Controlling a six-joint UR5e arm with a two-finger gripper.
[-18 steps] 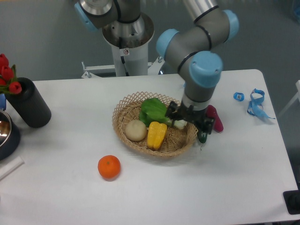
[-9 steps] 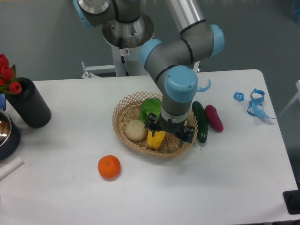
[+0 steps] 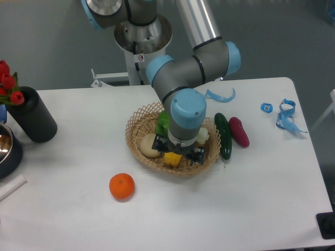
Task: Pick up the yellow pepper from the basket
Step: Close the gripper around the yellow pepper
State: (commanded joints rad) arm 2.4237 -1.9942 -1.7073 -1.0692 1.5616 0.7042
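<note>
The arm reaches down over the basket [image 3: 137, 121], a shallow woven oval on the white table [image 3: 220, 209]. The wrist and its blue cap cover the middle of the basket. The gripper [image 3: 176, 156] is coming down above the basket's contents, directly over the yellow pepper [image 3: 171, 159], of which only a small yellow patch shows below the gripper body, toward the front rim. The black fingers flank that patch on both sides, still above the pepper. Left of the pepper, inside the basket, lies a pale beige round vegetable [image 3: 148, 146], close to the gripper housing in the view. A green pepper [image 3: 163, 124] shows behind it, partly hidden by the arm. A pale whitish item [image 3: 203, 136] sits at the right side of the basket. Just outside the right rim lie a dark green cucumber [image 3: 223, 135] and, beside it, a purple-red vegetable [image 3: 239, 130]. An orange [image 3: 121, 186] rests on the table in front-left of the basket, well apart. At far left stands a black cylinder [image 3: 34, 115] with red tulips [image 3: 8, 83] beside it. Blue straps [image 3: 286, 115] lie at far right.
</note>
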